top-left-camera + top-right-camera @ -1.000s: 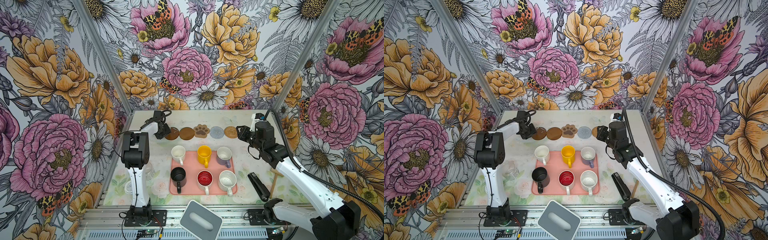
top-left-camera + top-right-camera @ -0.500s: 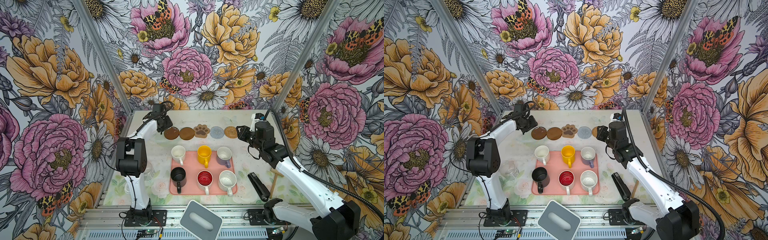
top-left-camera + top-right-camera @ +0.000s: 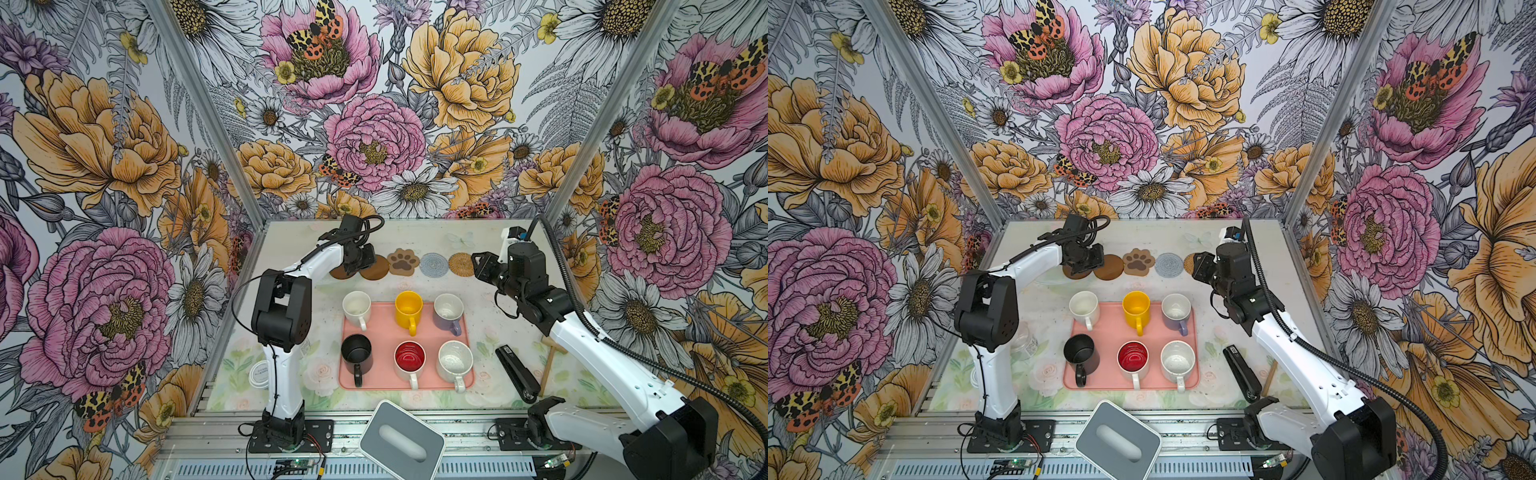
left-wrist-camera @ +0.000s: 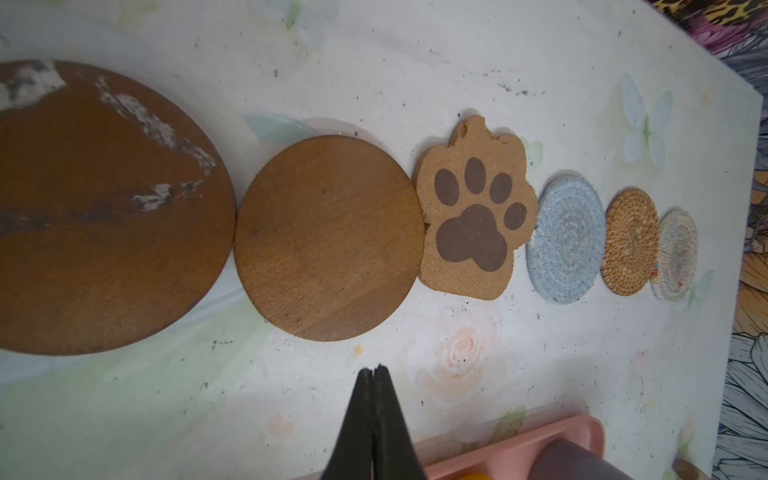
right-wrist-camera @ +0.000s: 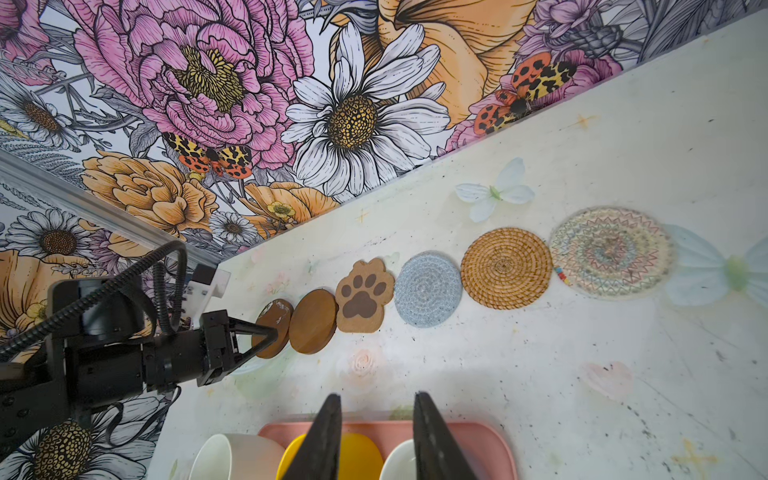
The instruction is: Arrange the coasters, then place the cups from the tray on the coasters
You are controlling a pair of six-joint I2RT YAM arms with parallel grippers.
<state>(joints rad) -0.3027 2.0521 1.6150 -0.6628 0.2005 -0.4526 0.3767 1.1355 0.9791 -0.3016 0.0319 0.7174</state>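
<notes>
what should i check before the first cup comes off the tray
1. All six mats in one row (worn brown disc, brown disc, paw coaster, grey coaster, rattan coaster, pale patterned coaster): ok
2. Gaps along the row: not ok, several neighbours touch edge to edge
3. Six cups upright on the tray: ok
4. Left gripper shut and empty: ok
5. Right gripper open and empty: ok
6. Whether left gripper touches the worn brown disc: cannot tell

Scuffed brown disc [image 4: 104,208], partly off-frame

Bare table [image 3: 424,284] between coasters [image 3: 402,262] and tray [image 3: 384,329]
</notes>
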